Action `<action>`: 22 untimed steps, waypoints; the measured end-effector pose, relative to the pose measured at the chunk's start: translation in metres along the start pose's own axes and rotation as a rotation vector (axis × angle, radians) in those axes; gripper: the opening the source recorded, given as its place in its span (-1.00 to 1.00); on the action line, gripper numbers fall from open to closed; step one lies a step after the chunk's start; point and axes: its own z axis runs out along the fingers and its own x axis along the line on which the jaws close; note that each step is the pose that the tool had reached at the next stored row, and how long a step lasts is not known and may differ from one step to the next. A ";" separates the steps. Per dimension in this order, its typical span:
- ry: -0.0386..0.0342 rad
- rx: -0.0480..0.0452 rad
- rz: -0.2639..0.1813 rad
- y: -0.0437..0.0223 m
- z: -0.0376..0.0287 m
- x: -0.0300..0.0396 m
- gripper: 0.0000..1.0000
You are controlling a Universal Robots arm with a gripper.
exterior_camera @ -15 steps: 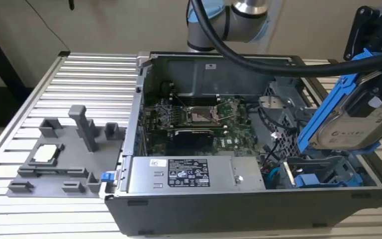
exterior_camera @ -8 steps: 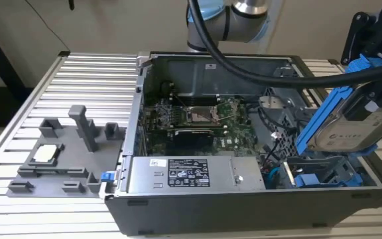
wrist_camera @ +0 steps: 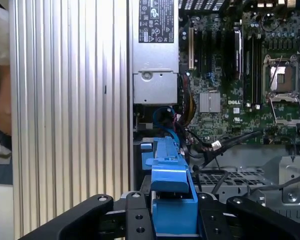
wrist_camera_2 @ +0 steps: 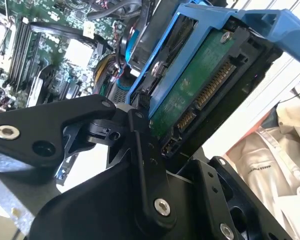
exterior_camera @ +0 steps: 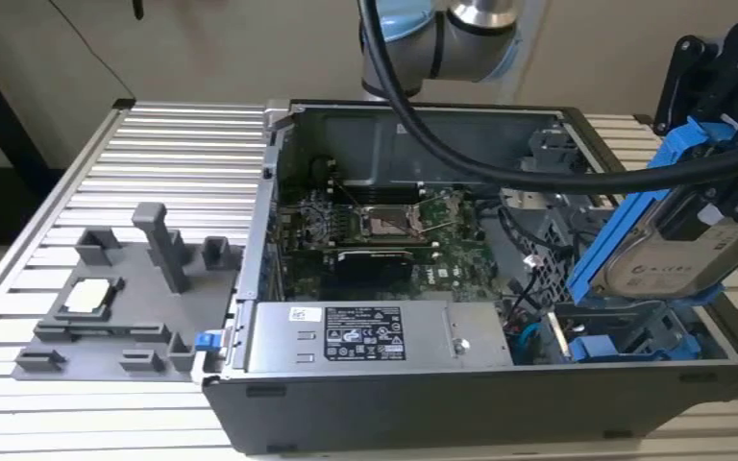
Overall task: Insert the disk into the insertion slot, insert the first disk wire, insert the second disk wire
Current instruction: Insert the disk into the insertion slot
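My gripper (exterior_camera: 713, 202) is shut on the disk (exterior_camera: 657, 261), a silver drive with a pale label in a bright blue carrier frame. It hangs tilted, nearly on edge, above the open computer case's corner at the exterior view's right. Below it sits the blue insertion slot (exterior_camera: 628, 338), with the disk's lower end just over it and apart from it. In the second wrist view the disk's green circuit board and connectors (wrist_camera_2: 200, 85) face the camera between my black fingers (wrist_camera_2: 140, 130). The first wrist view looks along the blue carrier (wrist_camera: 172, 197) down at the slot (wrist_camera: 152, 152), with a blue wire (wrist_camera: 165, 116) coiled beside it.
The open computer case (exterior_camera: 382, 403) holds a motherboard (exterior_camera: 382, 235) and a silver power supply (exterior_camera: 369, 336). My arm's thick black cable (exterior_camera: 498, 163) crosses above the case. A grey fixture with posts (exterior_camera: 126, 298) lies on the ribbed metal table (exterior_camera: 151, 163) at the exterior view's left.
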 end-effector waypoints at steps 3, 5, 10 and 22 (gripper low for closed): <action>0.0000 0.0005 0.000 -0.0001 0.0024 0.0000 -0.35; 0.0000 0.0006 0.000 -0.0002 0.0041 0.0000 -0.35; 0.0001 0.0011 -0.001 -0.0004 0.0079 0.0000 -0.35; 0.0000 0.0026 -0.003 -0.0009 0.0167 -0.0001 -0.35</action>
